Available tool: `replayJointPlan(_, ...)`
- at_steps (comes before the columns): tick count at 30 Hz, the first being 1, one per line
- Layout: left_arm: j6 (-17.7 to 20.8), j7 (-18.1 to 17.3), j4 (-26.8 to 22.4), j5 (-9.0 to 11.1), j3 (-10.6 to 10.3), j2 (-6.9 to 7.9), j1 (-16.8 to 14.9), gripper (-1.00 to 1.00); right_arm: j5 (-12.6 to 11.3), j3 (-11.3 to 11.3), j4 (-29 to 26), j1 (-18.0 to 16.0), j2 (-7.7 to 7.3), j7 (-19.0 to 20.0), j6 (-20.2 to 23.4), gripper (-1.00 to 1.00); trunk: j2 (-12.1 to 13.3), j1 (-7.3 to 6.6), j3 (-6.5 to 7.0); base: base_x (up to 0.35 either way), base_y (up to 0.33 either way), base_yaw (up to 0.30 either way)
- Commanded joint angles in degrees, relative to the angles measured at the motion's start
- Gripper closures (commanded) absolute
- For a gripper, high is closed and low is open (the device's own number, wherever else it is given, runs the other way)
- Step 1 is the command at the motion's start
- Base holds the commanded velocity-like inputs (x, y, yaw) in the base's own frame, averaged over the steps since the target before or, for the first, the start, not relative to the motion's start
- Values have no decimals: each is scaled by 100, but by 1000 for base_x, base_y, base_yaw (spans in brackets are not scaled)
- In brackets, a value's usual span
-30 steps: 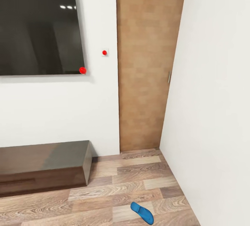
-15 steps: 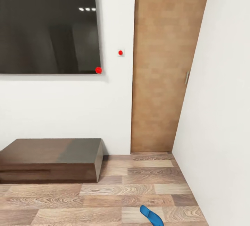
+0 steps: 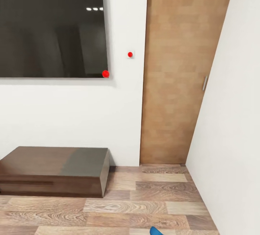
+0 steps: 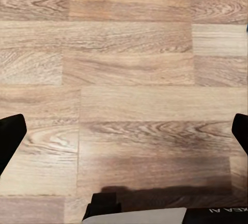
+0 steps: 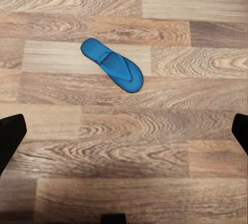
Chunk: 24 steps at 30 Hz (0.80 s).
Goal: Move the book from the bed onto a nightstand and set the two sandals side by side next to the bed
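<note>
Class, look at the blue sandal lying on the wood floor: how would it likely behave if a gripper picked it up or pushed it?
The sandal looks thin and flat, so probably light and somewhat bendy. Lying flat on the smooth plank floor, it would likely slide rather than roll or tip. Its low edge may be hard to grasp.

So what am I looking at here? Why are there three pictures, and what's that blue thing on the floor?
These are three cameras on one robot, inside a computer-made room. The big picture comes from the robot's head. It sees a white wall, a dark screen hanging on it, a low brown cabinet underneath, and a wooden door. At the very bottom edge peeks a bit of a blue sandal.

The other two pictures come from small cameras on the robot's wrists, both looking down at the wood floor. The black bits at the sides are the left gripper and the right gripper, its jaws spread wide. Neither holds anything. The right wrist camera sees the whole sandal lying flat on the planks, untouched.
</note>
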Motion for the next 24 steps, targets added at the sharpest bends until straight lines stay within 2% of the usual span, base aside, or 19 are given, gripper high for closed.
replayJointPlan(1, -8, -4, -6, 0, -2, 0, 1, -100, 0, -2, 3, -3, 0, -2, -18, -100, -2, 2, -5, 95, 0, 2)
replayJointPlan(10, -7, -4, -3, -8, -4, -7, 1, -100, -1, -11, 3, -3, -1, -4, -18, -100, -2, 2, -5, 21, 0, 28)
replayJointPlan(24, -7, -4, 1, -13, -8, -11, 1, -100, -5, -11, 3, -3, 7, -5, -18, -100, -2, 2, -5, 60, -58, 212)
